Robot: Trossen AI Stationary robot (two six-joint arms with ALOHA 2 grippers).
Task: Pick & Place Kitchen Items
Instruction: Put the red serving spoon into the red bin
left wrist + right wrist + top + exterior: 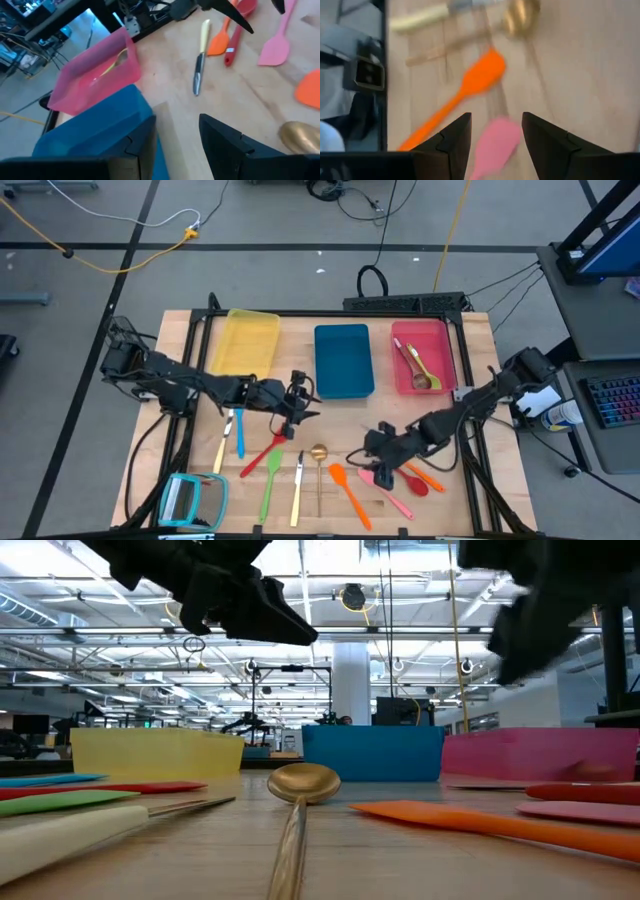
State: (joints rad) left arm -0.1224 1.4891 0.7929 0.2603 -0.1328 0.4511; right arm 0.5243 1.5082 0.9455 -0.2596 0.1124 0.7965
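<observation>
Several slim utensils lie flat on the wooden table: a blue one (240, 432), a red spatula (262, 457), a green spatula (270, 480), a yellow-handled knife (298, 488), a gold spoon (318, 468), an orange spatula (348, 490), a pink spatula (386, 490) and a red spoon (415, 481). My left gripper (297, 408) hangs open above the table near the blue tray (343, 360), holding nothing. My right gripper (495, 131) is open above the pink spatula (492, 147), with the orange spatula (475, 85) just beyond. In the low view both grippers stay well above the table.
Along the far side stand a yellow tray (245, 340), the blue tray and a pink tray (447, 345) that holds two utensils (417, 366). A teal-framed flat square (193, 500) lies at the near left corner. Bare wood shows between the trays and the utensils.
</observation>
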